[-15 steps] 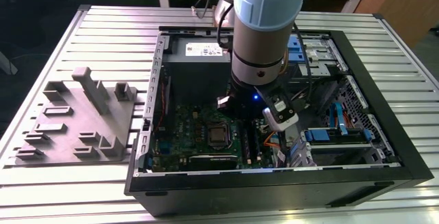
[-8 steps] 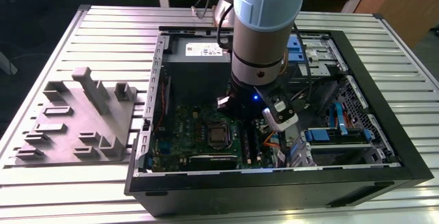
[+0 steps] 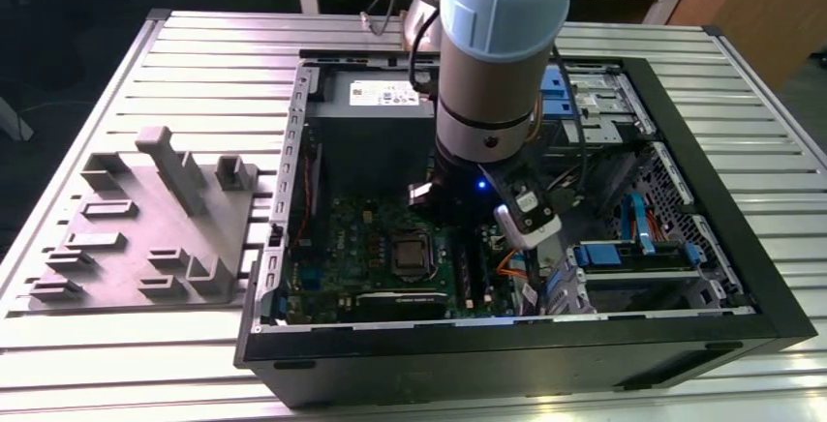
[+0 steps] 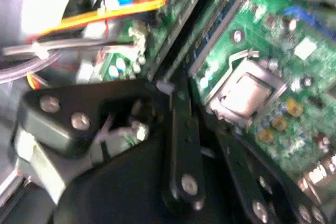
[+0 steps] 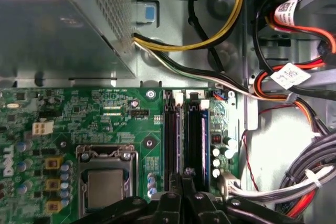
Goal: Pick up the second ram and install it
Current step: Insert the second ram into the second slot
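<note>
Green motherboard lay under your gripper, which hung low inside the open computer case, right over the memory slots beside the processor socket. The gripper was clamped; its dark parts crowded together above the slot line in both wrist views.

By my reading, the second ram was the long dark strip standing in the slot next to the blue edge, just ahead of the gripper. Whether it was fully seated was not clear.

On the table, the grey tray sat close beside the case, at the exterior view's left, with none of its posts holding a stick that I could make out.

So you were at the install step, I judged, not the pickup. Any push here called for a straight, even press along the slot, with the orange and yellow cables nearby kept out of the way.
</note>
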`<state>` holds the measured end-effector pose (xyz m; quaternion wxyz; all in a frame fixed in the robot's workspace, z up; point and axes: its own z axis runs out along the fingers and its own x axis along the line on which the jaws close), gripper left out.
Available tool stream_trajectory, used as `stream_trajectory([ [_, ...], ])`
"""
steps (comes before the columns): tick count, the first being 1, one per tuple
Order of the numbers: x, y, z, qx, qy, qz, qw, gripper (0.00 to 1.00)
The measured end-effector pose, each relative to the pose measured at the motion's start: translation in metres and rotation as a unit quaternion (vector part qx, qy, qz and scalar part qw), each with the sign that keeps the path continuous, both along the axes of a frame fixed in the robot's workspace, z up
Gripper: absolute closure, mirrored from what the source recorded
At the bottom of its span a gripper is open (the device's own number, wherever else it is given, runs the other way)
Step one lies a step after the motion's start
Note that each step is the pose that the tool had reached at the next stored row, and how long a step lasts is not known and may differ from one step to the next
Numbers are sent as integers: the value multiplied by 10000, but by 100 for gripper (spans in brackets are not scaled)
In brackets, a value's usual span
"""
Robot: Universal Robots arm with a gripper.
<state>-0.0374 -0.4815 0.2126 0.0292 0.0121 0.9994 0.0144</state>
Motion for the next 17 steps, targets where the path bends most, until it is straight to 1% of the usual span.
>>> stream_trajectory([
  [1, 0, 0, -1, 1, 1, 0, 10000, 82],
  [2, -1, 0, 1, -2, 2, 0, 10000, 82],
  [3, -1, -1, 5, -6, 3, 0, 10000, 75],
  [6, -1, -1, 7, -7, 3, 0, 10000, 75],
  [7, -1, -2, 23, -8, 4, 0, 10000, 75],
  [8, -1, -2, 49, -6, 3, 0, 10000, 75],
  [13, -1, -2, 249, -6, 3, 0, 10000, 75],
  [15, -1, -2, 294, -7, 3, 0, 10000, 75],
  [17, -1, -1, 300, -5, 2, 0, 10000, 75],
])
